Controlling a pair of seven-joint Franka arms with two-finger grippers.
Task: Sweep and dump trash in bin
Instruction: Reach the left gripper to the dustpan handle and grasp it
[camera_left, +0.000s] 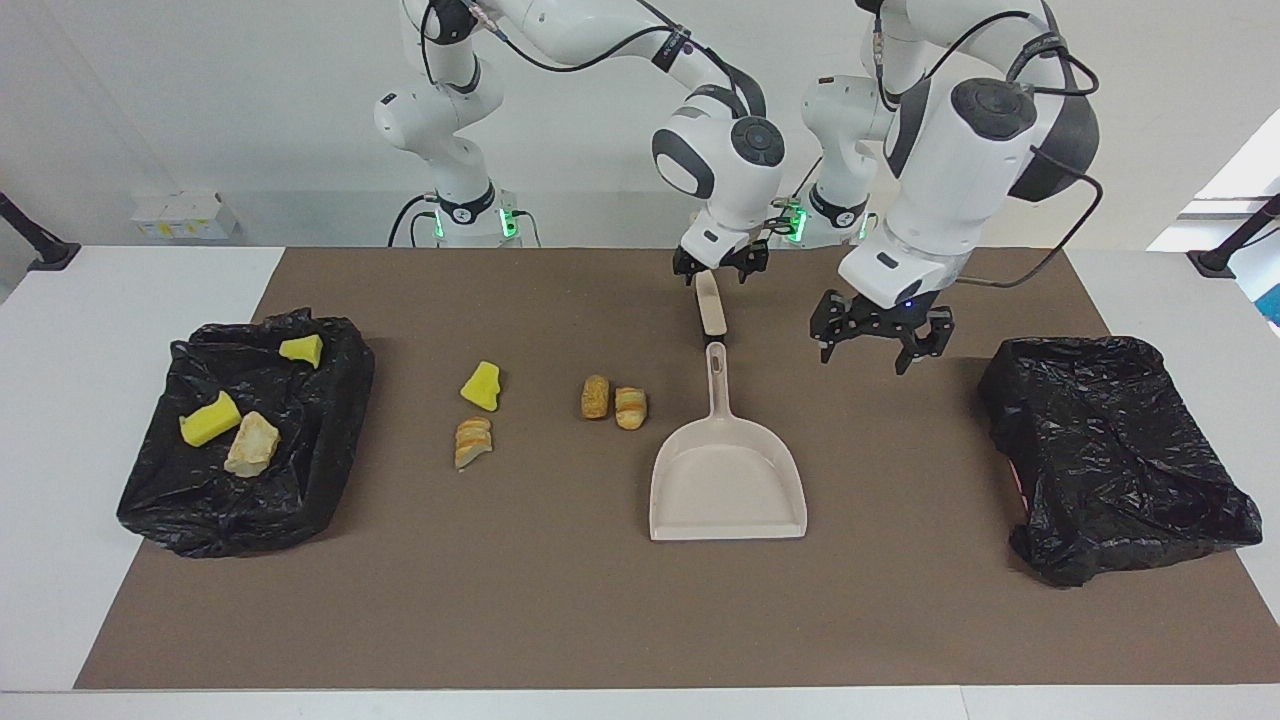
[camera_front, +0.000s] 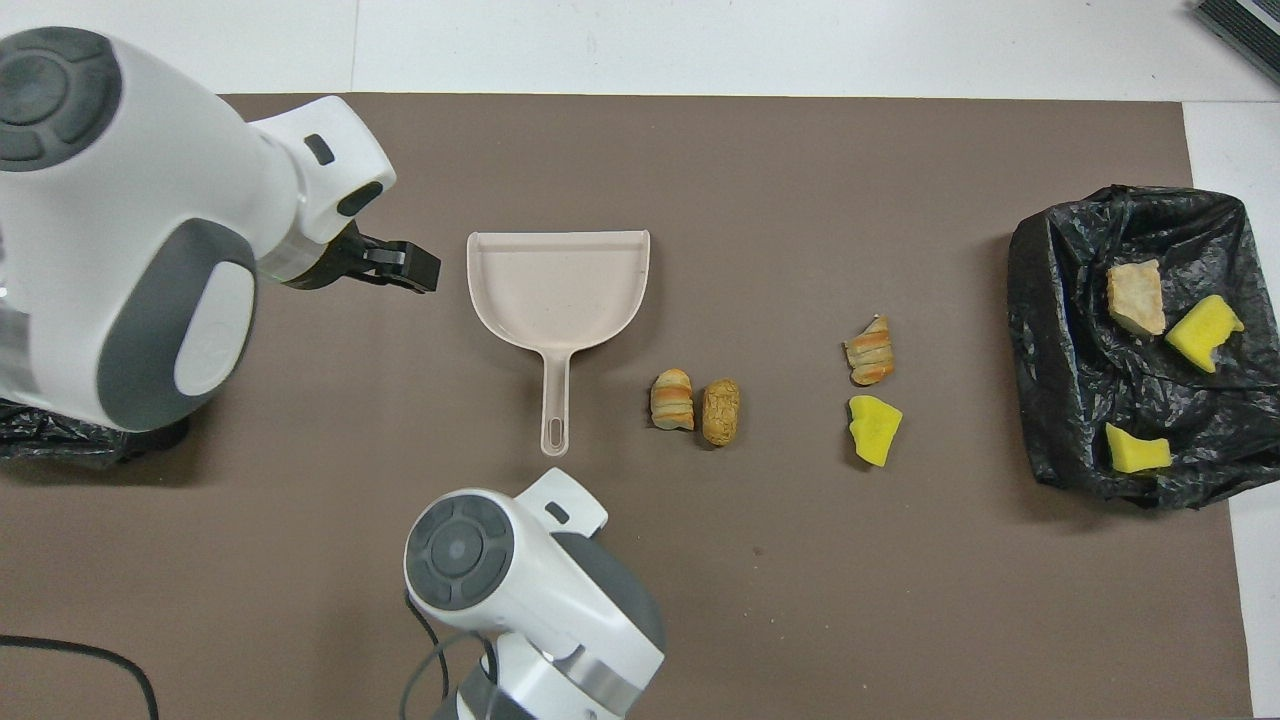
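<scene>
Closest to the robots, the right end effector (camera_left: 720, 265) hangs spread wide over the near end of the brush (camera_left: 711, 304), holding nothing. I'd drop straight down and pinch the handle squarely so the bristles stay level. The left end effector (camera_left: 878, 338), also wide and empty, is over the desk (camera_left: 60, 420) beside the dustpan (camera_left: 727, 490) scoop. Farther out is the trash (camera_left: 596, 396): a yellow sponge chunk and three tan striped rolls lie loose beside the dustpan, and three more pieces are already in the black-bagged bin (camera_left: 330, 470) at the right arm's end.
</scene>
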